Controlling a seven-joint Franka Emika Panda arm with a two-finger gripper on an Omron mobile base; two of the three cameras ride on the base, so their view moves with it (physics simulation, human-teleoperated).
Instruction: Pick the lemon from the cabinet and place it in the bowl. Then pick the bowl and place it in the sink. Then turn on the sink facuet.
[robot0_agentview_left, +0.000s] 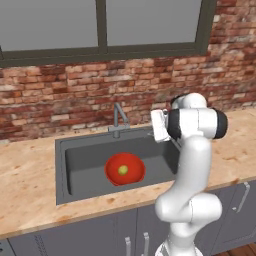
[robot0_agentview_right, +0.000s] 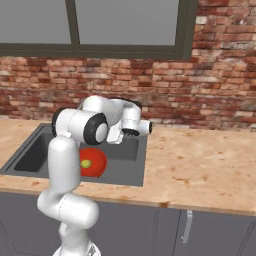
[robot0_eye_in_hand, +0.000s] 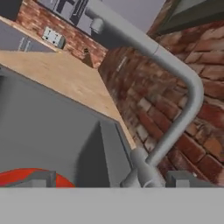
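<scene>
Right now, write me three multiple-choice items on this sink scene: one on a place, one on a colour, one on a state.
1. Where is the lemon?
A. On the counter
B. In the bowl
C. On the window sill

2. What colour is the bowl?
A. Red
B. Blue
C. White

3. How does the gripper stand?
A. Shut on the lemon
B. Shut on the bowl
C. Open, holding nothing

Key: 1 B, as both base views show the yellow-green fruit inside the bowl, which sits in the sink. 2 A, as it is glossy red in every view. 3 C, as the hand view shows the fingertips wide apart, either side of the sink facuet base.
</scene>
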